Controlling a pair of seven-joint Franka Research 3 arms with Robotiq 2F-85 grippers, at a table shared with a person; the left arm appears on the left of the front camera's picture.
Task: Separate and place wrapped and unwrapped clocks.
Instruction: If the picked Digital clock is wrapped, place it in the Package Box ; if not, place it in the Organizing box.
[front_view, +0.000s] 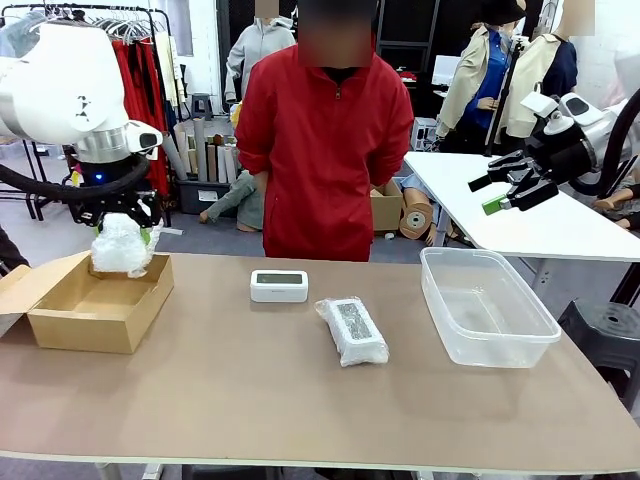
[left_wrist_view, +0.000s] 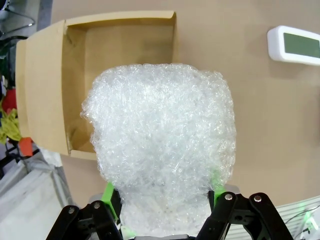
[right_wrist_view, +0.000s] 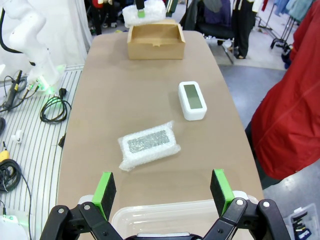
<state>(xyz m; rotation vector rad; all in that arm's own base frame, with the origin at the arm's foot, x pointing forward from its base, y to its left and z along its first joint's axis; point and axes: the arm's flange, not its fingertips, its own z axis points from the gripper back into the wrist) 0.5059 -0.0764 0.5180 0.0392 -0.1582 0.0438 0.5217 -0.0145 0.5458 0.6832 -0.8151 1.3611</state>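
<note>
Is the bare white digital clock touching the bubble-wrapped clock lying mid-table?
Apart. The right wrist view shows bare brown tabletop between the white rounded-rectangle digital clock and the bubble-wrapped clock.

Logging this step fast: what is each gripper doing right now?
Left gripper: closed on a bubble-wrapped clock, over the cardboard box.
Right gripper: open, holding nothing.

Bubble-wrapped clock (front_view: 122, 245) aloft over box (front_view: 100, 318); second wrapped clock (front_view: 352, 330), bare white clock (front_view: 279, 285) flat on table (front_view: 250, 400).
</note>
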